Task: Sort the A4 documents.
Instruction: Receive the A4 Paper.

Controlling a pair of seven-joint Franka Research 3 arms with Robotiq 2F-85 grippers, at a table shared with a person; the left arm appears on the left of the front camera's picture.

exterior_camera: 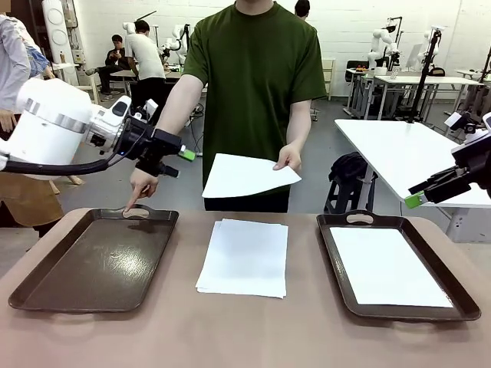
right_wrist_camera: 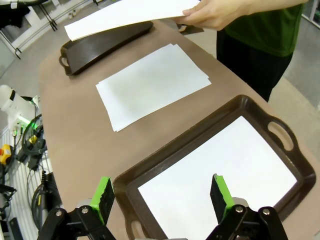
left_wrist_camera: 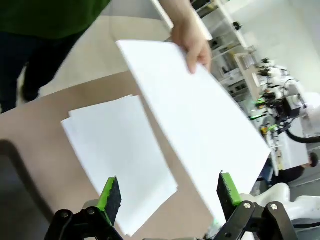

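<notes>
Left gripper (exterior_camera: 181,162) and right gripper (exterior_camera: 418,193) hung wide open, holding nothing; A4 documents (exterior_camera: 244,257) lay stacked between left tray (exterior_camera: 100,261) and right tray (exterior_camera: 331,261), one sheet (exterior_camera: 387,264) inside the latter, another sheet (exterior_camera: 245,176) in the person's hand (exterior_camera: 288,159)

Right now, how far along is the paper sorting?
Done: one sheet lies in the right tray. In hand: the person's hand holds another sheet in the air, while the other hand points at the left tray. Left: the stack between the trays. The left claw and right claw are open, holding nothing.
</notes>
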